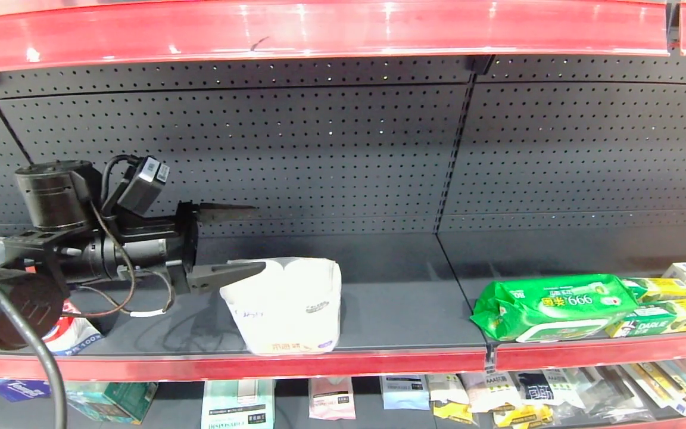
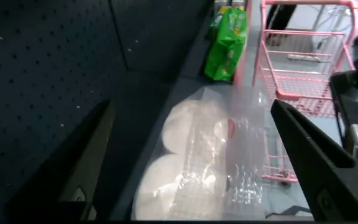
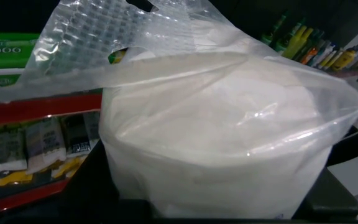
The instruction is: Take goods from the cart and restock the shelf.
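A white pack of paper rolls (image 1: 286, 304) in clear wrap stands on the middle shelf (image 1: 390, 298), close to its red front edge. My left gripper (image 1: 258, 238) is open just left of and above it, and the lower finger touches the pack's top corner. In the left wrist view that pack (image 2: 191, 168) lies between the spread fingers of the left gripper (image 2: 191, 106). A second wrapped white pack (image 3: 229, 130) sits right in front of the right wrist camera, with my right gripper (image 3: 216, 196) shut on its sides. The pink cart (image 2: 303, 62) stands beyond the shelf edge.
A green wipes pack (image 1: 551, 304) and small yellow-green boxes (image 1: 664, 304) lie at the right of the shelf. A red-and-white pack (image 1: 72, 333) sits under the left arm. Bare shelf lies between the white pack and the wipes. The lower shelf (image 1: 498, 393) holds several small packets.
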Robot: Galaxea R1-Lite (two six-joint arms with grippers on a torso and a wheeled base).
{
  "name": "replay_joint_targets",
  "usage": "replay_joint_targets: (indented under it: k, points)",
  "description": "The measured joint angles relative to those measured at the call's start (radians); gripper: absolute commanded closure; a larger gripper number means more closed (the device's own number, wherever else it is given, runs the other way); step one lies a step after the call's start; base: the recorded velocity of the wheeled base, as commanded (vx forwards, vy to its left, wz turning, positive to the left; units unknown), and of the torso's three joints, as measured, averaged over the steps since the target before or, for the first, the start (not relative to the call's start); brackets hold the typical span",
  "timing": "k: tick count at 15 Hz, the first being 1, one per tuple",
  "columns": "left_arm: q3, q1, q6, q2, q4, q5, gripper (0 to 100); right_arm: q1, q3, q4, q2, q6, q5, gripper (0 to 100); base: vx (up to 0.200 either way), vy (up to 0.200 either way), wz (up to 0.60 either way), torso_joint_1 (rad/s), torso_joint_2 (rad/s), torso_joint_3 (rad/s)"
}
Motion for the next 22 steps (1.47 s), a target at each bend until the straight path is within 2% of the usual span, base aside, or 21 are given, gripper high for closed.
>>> replay_joint_targets:
  k: [1, 5, 6, 9, 10, 11, 12, 13, 14, 16, 17, 19, 22]
  points:
    - [0.0, 0.0, -0.001, -0.014, 0.001, 0.036, 0, 0.0, 0.001, 0.0, -0.001, 0.0, 0.0, 100, 0.0, 0.0, 0.0, 0.0, 0.0, 0.0]
    - [0.025, 0.0, -0.024, -0.065, 0.001, 0.329, 0, 0.022, 0.005, 0.001, -0.001, 0.002, 0.001, 100, 0.0, 0.0, 0.0, 0.0, 0.0, 0.0]
    - [0.033, 0.0, -0.025, -0.077, 0.001, 0.424, 0, 0.03, 0.006, 0.001, 0.0, 0.004, 0.001, 100, 0.0, 0.0, 0.0, 0.0, 0.0, 0.0]
    - [0.042, 0.0, -0.035, -0.1, -0.02, 0.89, 0, 0.065, 0.016, 0.003, 0.002, 0.006, 0.001, 100, 0.0, 0.0, 0.0, 0.0, 0.0, 0.0]
    - [0.043, 0.0, -0.067, -0.103, -0.037, 1.033, 0, 0.075, 0.019, 0.004, 0.003, 0.007, 0.001, 100, 0.0, 0.0, 0.0, 0.0, 0.0, 0.0]
    - [0.046, -0.001, -0.126, -0.107, -0.052, 1.158, 0, 0.083, 0.022, 0.004, 0.003, 0.007, 0.001, 100, 0.0, 0.0, 0.0, 0.0, 0.0, 0.0]
    - [0.06, -0.002, -0.185, -0.116, -0.057, 1.259, 0, 0.101, 0.025, 0.005, 0.003, 0.008, 0.001, 100, 0.0, 0.0, 0.0, 0.0, 0.0, 0.0]
    - [0.094, -0.002, -0.219, -0.134, -0.053, 1.296, 0, 0.12, 0.028, 0.004, 0.004, 0.008, 0.001, 100, 0.0, 0.0, 0.0, 0.0, 0.0, 0.0]
    - [0.141, -0.006, -0.235, -0.167, -0.042, 1.304, 0, 0.139, 0.031, 0.005, 0.006, 0.009, 0.001, 100, 0.0, 0.0, 0.0, 0.0, 0.0, 0.0]
    - [0.229, -0.01, -0.247, -0.264, 0.01, 1.304, 0, 0.18, 0.04, 0.005, 0.01, 0.01, 0.001, 100, 0.0, 0.0, 0.0, 0.0, 0.0, 0.0]
    - [0.266, -0.011, -0.25, -0.327, 0.066, 1.288, 0, 0.197, 0.044, 0.005, 0.013, 0.01, 0.001, 100, 0.0, 0.0, 0.0, 0.0, 0.0, 0.0]
    - [0.306, -0.013, -0.252, -0.491, 0.24, 1.236, 0, 0.247, 0.052, 0.005, 0.02, 0.01, 0.001, 100, 0.0, 0.0, 0.0, 0.0, 0.0, 0.0]
    - [0.316, -0.014, -0.247, -0.841, 0.64, 1.123, 0, 0.292, 0.054, 0.003, 0.026, 0.009, 0.001, 100, 0.0, 0.0, 0.0, 0.0, 0.0, 0.0]
